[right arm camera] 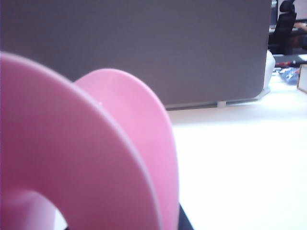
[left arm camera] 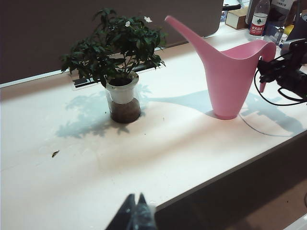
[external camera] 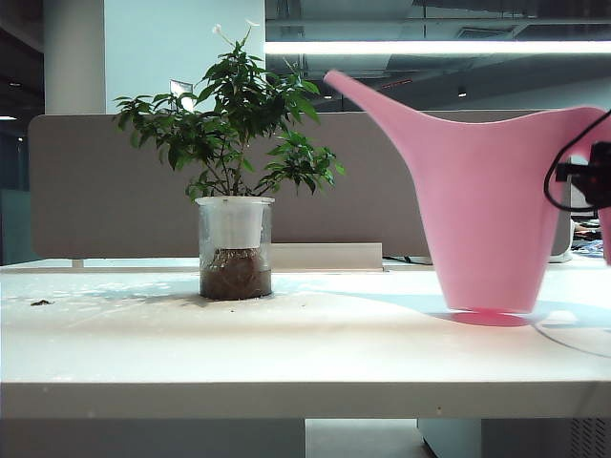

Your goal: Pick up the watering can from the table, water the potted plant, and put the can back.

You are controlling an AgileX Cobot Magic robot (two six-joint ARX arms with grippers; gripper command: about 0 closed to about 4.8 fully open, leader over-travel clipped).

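The right gripper (left arm camera: 268, 72) grasps the watering can (external camera: 487, 210) by its handle (left gripper (left arm camera: 135, 208) clenched, idle).

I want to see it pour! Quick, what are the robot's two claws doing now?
Left gripper: shut, empty, back from the table.
Right gripper: at the watering can handle; it grips the handle.

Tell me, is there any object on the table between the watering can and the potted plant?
No. Between the watering can and the potted plant the table shows only bare white surface. The right hand is at the can's handle; the left hand stays far away.
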